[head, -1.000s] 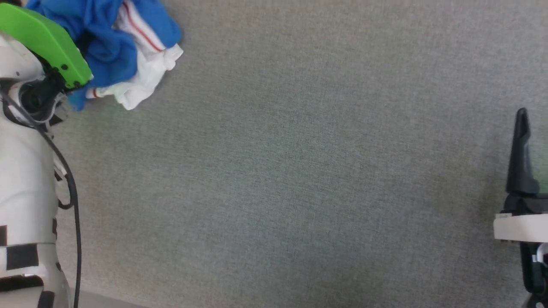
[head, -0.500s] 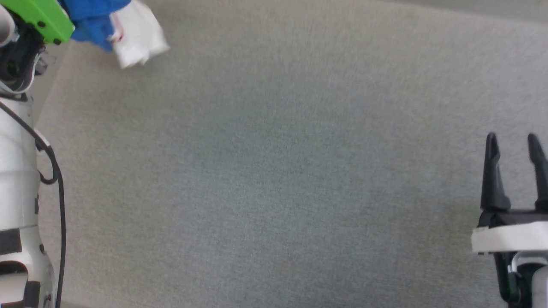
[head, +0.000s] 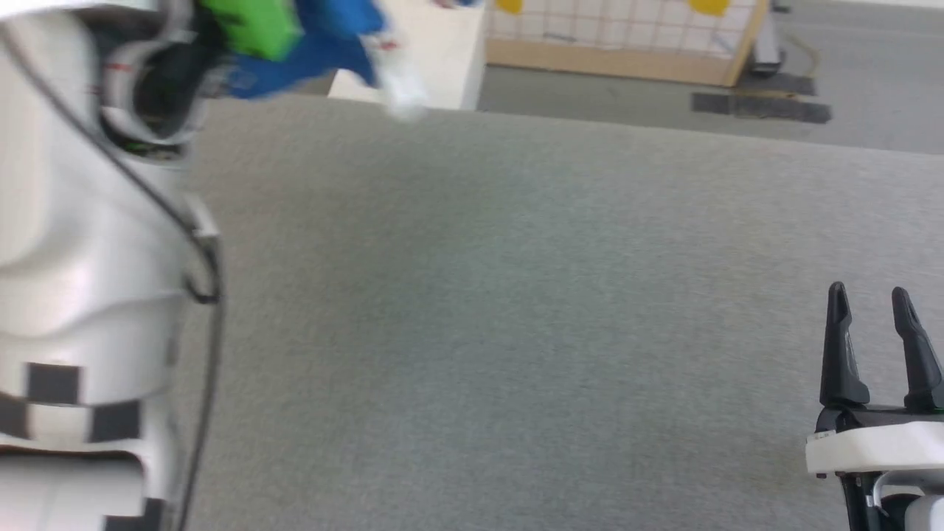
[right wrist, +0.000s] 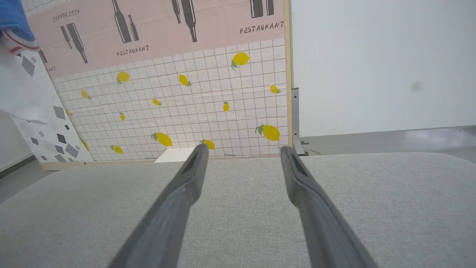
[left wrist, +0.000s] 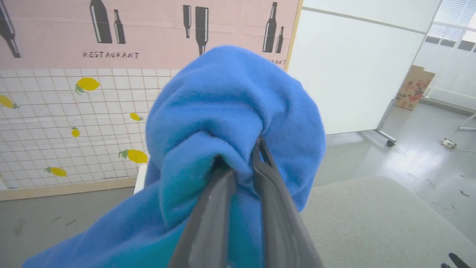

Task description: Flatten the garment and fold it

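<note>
The middle of the grey table (head: 516, 295) lies open from near edge to far edge. On the left, the pale left forearm (head: 81, 258) and its cable (head: 210, 295) block the side, and the bunched garment (head: 317, 51) hangs at the far left. The right gripper (head: 869, 291), fingers apart, takes the near right corner. Past the far edge stand a white block (head: 435, 51) and a lemon-print panel (head: 627, 29).
</note>
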{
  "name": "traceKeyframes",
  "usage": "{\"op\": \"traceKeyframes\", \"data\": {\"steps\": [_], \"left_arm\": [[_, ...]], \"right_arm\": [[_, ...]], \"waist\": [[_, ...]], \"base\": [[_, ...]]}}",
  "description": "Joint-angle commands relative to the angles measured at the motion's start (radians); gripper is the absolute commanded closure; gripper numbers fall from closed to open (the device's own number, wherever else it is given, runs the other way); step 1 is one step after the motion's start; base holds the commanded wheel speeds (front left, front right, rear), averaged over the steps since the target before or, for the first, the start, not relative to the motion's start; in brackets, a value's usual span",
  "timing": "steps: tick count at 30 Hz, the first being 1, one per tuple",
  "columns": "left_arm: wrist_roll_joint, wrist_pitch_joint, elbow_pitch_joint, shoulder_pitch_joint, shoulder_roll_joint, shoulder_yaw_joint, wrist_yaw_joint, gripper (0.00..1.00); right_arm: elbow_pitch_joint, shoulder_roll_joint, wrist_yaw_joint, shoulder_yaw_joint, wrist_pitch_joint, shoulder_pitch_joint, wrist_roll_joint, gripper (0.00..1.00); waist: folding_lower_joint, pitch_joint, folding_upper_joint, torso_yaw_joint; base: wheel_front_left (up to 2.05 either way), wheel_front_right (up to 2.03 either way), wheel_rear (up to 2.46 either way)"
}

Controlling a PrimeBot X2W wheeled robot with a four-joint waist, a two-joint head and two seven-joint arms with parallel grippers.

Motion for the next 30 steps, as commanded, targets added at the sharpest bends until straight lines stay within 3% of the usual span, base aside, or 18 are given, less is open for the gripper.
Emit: {"op": "traceKeyframes", "data": {"steps": [1,10,16,22,30], "left_arm": [[-0.013,0.007,-0.018,-0.003,-0.020,-0.018,0.002,1.00],[-0.069,-0.005,-0.136,0.116,-0.155,-0.126,0.015,1.00],[-0.049,-0.105,-0.159,0.255,-0.186,-0.220,0.039,1.00],[-0.026,-0.240,-0.034,0.400,-0.195,-0.314,0.032,1.00],[-0.009,-0.364,0.256,0.494,-0.199,-0.388,0.089,1.00]], "right_arm": [[0.005,0.000,-0.002,0.002,-0.008,0.010,0.008,0.00],[0.018,0.000,-0.002,0.003,-0.023,0.000,0.017,0.00],[0.022,0.000,-0.002,-0.004,-0.029,-0.008,0.023,0.00],[0.028,0.000,-0.002,-0.009,-0.036,-0.020,0.032,0.00],[0.045,0.000,-0.002,0.005,-0.043,-0.042,0.046,0.00]], "waist": [[0.0001,-0.034,0.0000,-0.045],[0.0001,-0.014,0.0000,-0.131],[0.0001,0.022,0.0000,-0.182],[0.0001,0.054,0.0000,-0.214],[0.0001,0.078,0.0000,-0.248]], "base": [[0.00,0.00,0.00],[0.00,0.00,0.00],[0.00,0.00,0.00],[0.00,0.00,0.00],[0.00,0.00,0.00]]}}
